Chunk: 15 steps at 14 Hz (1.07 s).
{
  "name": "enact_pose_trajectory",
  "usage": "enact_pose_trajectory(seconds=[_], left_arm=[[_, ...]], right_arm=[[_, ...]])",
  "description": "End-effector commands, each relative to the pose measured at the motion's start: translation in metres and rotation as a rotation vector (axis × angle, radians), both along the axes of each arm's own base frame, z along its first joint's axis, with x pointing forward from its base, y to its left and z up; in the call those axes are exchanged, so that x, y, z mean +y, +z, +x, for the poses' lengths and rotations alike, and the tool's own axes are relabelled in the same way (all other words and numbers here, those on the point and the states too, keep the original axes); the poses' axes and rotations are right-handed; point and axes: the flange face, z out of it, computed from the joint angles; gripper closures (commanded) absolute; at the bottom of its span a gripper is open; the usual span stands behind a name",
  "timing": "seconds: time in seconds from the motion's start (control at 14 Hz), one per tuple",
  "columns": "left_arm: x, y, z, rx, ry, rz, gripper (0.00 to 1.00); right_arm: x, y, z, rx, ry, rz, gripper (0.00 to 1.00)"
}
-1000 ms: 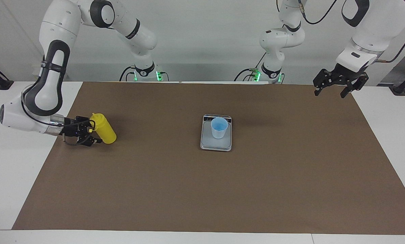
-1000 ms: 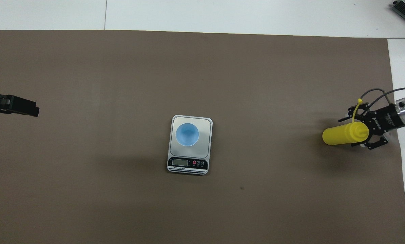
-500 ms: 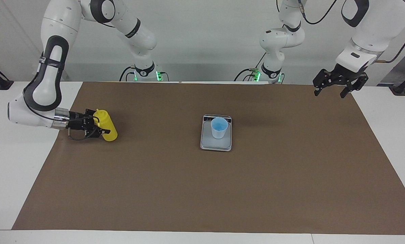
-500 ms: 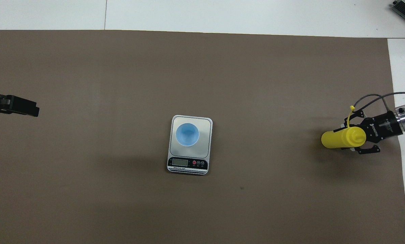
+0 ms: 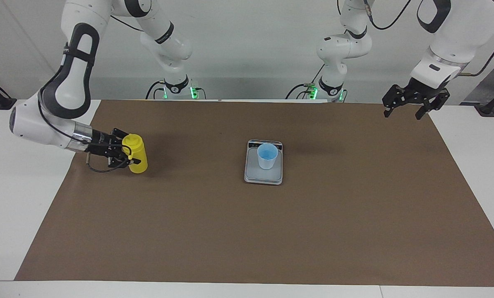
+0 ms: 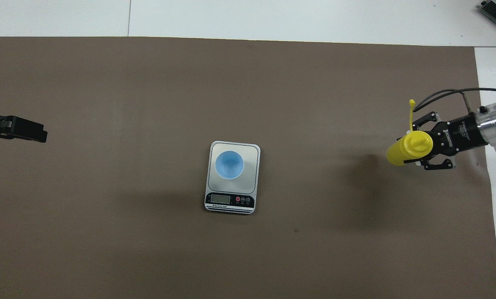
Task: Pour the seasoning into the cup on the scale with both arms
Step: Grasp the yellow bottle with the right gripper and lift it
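Facing view: your right end effector [image 5: 123, 156] pinches the seasoning bottle [image 5: 135, 159] near upright at the right arm's end of the table, ready to carry. Mid-table, the cup [image 5: 267, 155] sits on the scale [image 5: 263, 176] for weighing. Your left end effector [image 5: 408, 105] waits, fingers spread.

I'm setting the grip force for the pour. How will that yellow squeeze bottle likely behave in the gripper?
The seasoning bottle, held around its middle by the right gripper, looks like soft plastic, so it may dent and squirt under a firm squeeze. Its smooth round body could slip or twist. The tethered cap sticks out and will probably swing when tipped.
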Motion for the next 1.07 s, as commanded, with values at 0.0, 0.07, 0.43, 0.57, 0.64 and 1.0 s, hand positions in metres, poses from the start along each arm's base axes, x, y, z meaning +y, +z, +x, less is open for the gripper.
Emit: enact_pose_trajectory(seconds=[0.0, 0.07, 0.43, 0.57, 0.64, 1.0], left_arm=[[-0.002, 0.001, -0.007, -0.005, 0.008, 0.021, 0.0], [-0.003, 0.001, -0.008, -0.001, 0.008, 0.021, 0.0], [0.005, 0.0, -0.008, 0.004, 0.024, 0.022, 0.0], [0.004, 0.0, -0.008, 0.004, 0.022, 0.022, 0.0], [0.004, 0.0, -0.007, 0.003, 0.022, 0.022, 0.0], [0.004, 0.0, -0.008, 0.004, 0.022, 0.022, 0.0]], right_arm=[[0.065, 0.04, 0.009, 0.012, -0.063, -0.161, 1.0], [0.092, 0.047, 0.014, 0.019, -0.069, -0.237, 1.0], [0.211, 0.058, 0.019, -0.062, -0.143, -0.506, 1.0], [0.25, 0.06, 0.017, -0.09, -0.155, -0.576, 1.0], [0.277, 0.061, 0.018, -0.12, -0.148, -0.632, 1.0], [0.383, 0.043, -0.007, -0.272, -0.073, -0.834, 1.0]])
